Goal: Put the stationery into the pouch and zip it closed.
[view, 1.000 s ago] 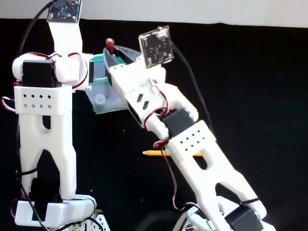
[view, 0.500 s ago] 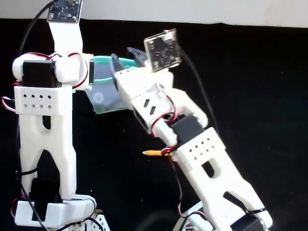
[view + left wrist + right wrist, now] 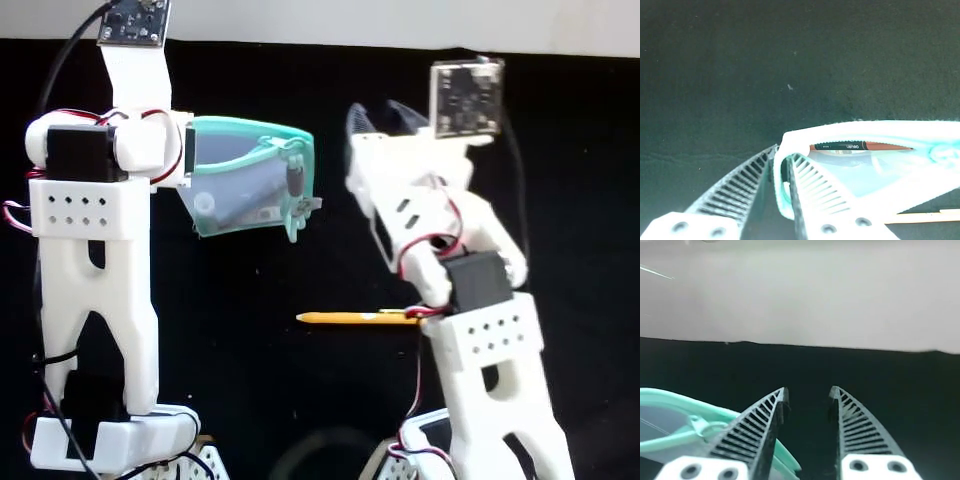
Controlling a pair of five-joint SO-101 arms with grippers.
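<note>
Over the last second the right arm has swung off to the right, away from the pouch (image 3: pixel 250 185), which it had covered in the high view and which now shows whole. Nearest the arms' bases, a yellow pencil (image 3: pixel 355 318) lies flat on the black table (image 3: pixel 560 220), its far end passing behind the right arm; the left wrist view catches it too, beyond the pouch's edge (image 3: pixel 925 216). Farther out, the left gripper (image 3: pixel 780 155) is clenched on the pouch's teal rim, one finger on each side of it, and holds the pouch out sideways toward the right arm; whether the pouch rests on the table cannot be told. Through its clear wall (image 3: pixel 855 175) a red and black pen (image 3: pixel 860 146) lies lengthwise inside. The right gripper (image 3: pixel 375 112) stands apart from the pouch on its right, released, with its fingers spread and nothing between them (image 3: pixel 808 390); its own camera shows the pouch's teal edge (image 3: pixel 670 402) just beside one finger. A pale wall (image 3: pixel 800 290) closes the far side of the table.
</note>
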